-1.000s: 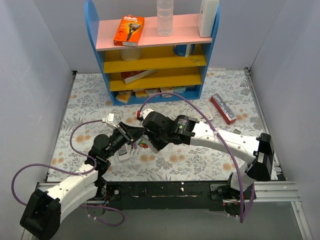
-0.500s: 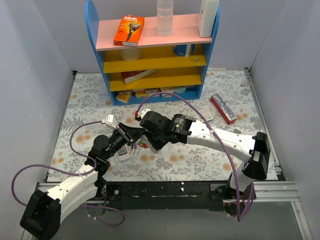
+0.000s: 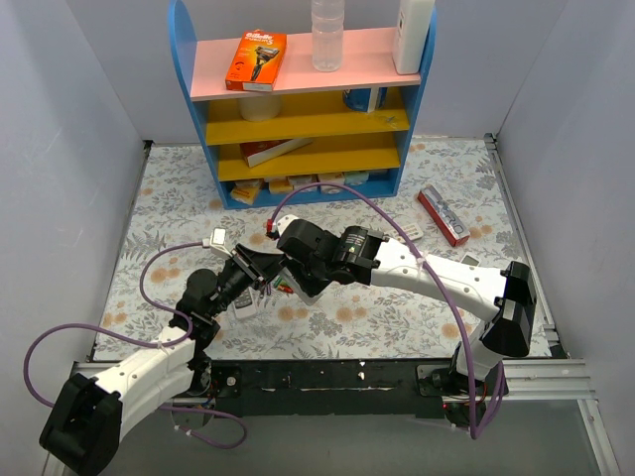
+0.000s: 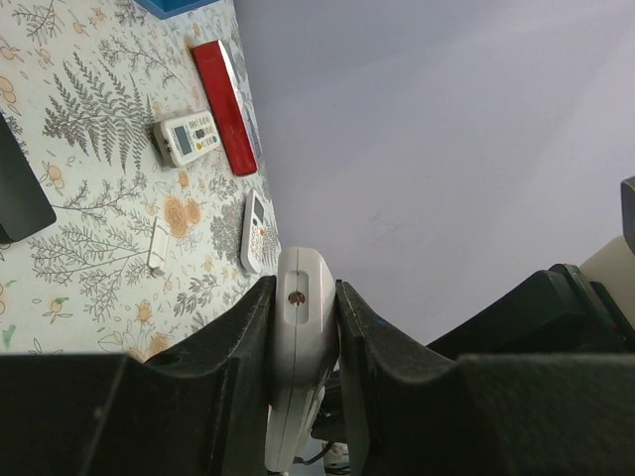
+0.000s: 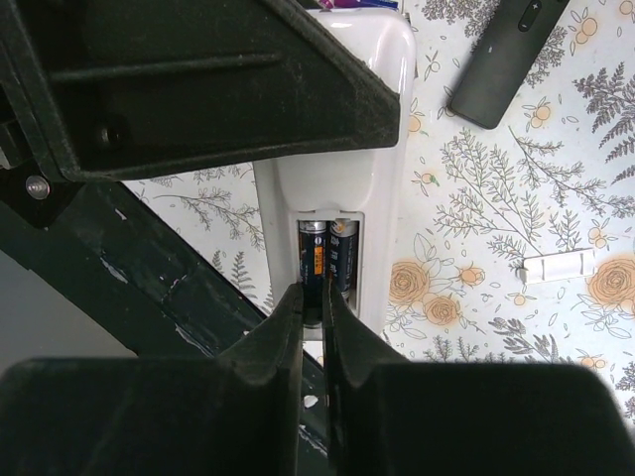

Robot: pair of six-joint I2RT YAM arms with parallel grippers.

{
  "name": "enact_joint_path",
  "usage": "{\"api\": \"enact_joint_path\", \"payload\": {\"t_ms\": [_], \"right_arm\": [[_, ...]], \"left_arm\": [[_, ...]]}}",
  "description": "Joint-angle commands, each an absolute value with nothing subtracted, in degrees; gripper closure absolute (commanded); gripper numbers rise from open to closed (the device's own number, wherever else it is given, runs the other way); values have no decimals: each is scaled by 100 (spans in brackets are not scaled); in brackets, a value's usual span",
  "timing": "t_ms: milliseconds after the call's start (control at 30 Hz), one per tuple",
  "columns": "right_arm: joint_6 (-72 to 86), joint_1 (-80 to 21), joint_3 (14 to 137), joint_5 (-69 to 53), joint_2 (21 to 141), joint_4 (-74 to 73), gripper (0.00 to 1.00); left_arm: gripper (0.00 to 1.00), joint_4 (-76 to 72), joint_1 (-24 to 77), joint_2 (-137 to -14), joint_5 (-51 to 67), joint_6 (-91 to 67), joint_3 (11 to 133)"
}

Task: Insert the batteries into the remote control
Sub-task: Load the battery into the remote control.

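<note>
My left gripper (image 4: 303,297) is shut on the edges of a white remote control (image 4: 301,342) and holds it above the mat. In the right wrist view that remote (image 5: 382,149) shows its open battery bay with two dark batteries (image 5: 342,260) in it. My right gripper (image 5: 316,297) is nearly closed at the bay's near end, its tips pinching the left battery (image 5: 314,260). In the top view the two grippers meet at the mat's front left, left gripper (image 3: 256,273) and right gripper (image 3: 284,282). A slim black remote (image 5: 506,50) lies on the mat beyond.
A blue shelf unit (image 3: 298,119) stands at the back. A red box and a small white remote (image 3: 407,233) lie at the right. A loose white battery cover (image 5: 559,266) lies on the floral mat. Red and green cells (image 3: 284,290) lie under the right gripper.
My right arm has shifted slightly left toward the held remote. My left gripper has kept the remote in the same place.
</note>
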State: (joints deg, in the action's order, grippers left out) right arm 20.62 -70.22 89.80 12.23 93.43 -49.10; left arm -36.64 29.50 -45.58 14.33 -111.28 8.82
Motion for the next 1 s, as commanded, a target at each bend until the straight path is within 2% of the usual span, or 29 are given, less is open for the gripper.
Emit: {"api": "enact_joint_path", "payload": {"t_ms": [0,433,700,833,967], "right_arm": [[2048,-7058,9158,1134,9360,-4649,82],[2092,-7049,9272,1125,9325,-4931,75],[1969,-7049,9457,1081,9150,-5019,65],[1390,-7049,9361,1020,8825,-4852,64],[-248,-7049,8738,652,8237,-4526,64]], "left_arm": [[100,-4078,3041,-4509,1450,-11408,861],[100,-4192,3032,-4658,1406,-11742,677],[100,-4280,3041,-4746,1459,-11856,642],[100,-4245,3041,-4755,1520,-11892,668],[100,-4140,3041,-4799,1669,-11927,738]]}}
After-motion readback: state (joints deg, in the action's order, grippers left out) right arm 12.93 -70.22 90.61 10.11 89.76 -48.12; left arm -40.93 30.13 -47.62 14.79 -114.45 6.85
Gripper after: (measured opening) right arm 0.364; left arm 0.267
